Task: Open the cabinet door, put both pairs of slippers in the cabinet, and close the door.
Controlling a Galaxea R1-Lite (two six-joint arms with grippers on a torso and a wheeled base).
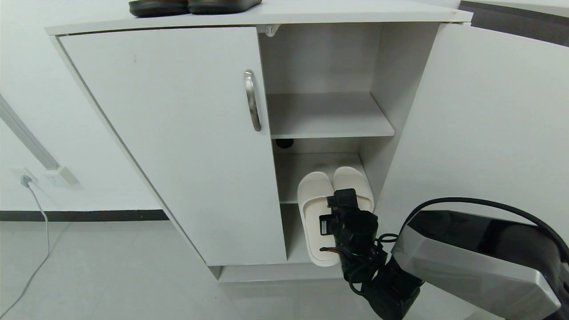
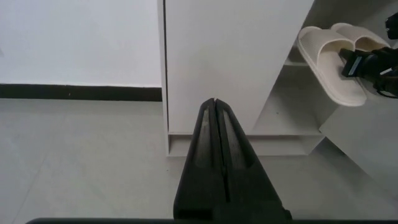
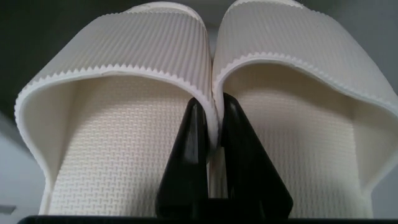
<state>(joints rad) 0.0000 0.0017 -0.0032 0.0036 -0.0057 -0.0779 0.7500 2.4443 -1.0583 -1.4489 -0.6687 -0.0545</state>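
The closed left door [image 1: 169, 142] blocked the left half of the cabinet [image 1: 355, 15], its handle [image 1: 252, 100] jutting out at centre frame. The right door [image 1: 480, 124] stood swung wide at the right, leaving the right half open to the front, with a way in above the upper shelf [image 1: 326, 115]. Lower centre, the white slippers [image 1: 313, 213], pinched in the right gripper [image 3: 210, 121], took up most of the lower opening.
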